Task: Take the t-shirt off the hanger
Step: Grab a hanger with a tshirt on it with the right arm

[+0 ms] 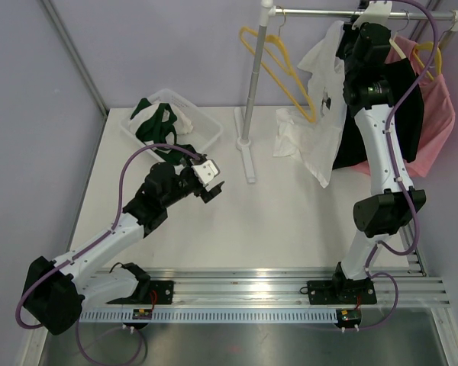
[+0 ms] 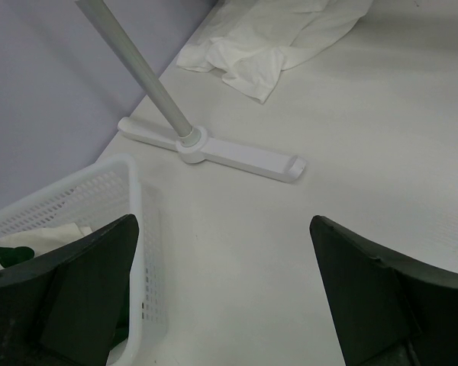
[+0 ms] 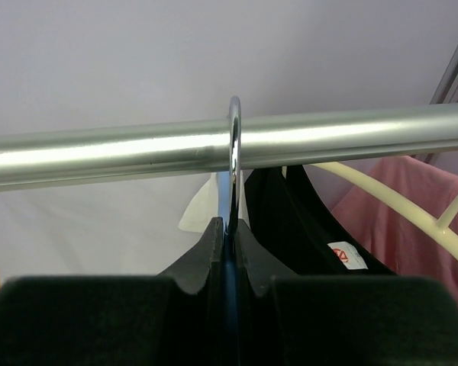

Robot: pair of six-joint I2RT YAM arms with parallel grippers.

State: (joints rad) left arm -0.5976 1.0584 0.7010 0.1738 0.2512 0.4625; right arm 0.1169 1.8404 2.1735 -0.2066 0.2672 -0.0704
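Up at the rail, around 1 o'clock over the table, your right gripper is pinched tight on the metal hanger hook, which sits looped over the bar. Your left gripper is spread wide with nothing in it, hovering low near the white basket at about 10 o'clock.

For this step I'd say lift the hook straight up until it clears the top of the bar before you pull back toward yourself. Drag it sideways and it'll probably snag or slide into the black shirt hanging just beside it at 3 o'clock from the hook. Keep the grip firm; that hook is thin and could twist between the fingers. Once it's off, the free left arm looks like the one to tug the fabric down.

The white t-shirt bunches up right under the gripper and hangs down crooked, with its lower end crumpled in a heap on the table near the stand's foot. It looks thin and floppy, so expect it to drag and catch rather than slide off cleanly. I can't tell from the wrist view whether the hook belongs to its hanger or the black shirt's, so check that first.
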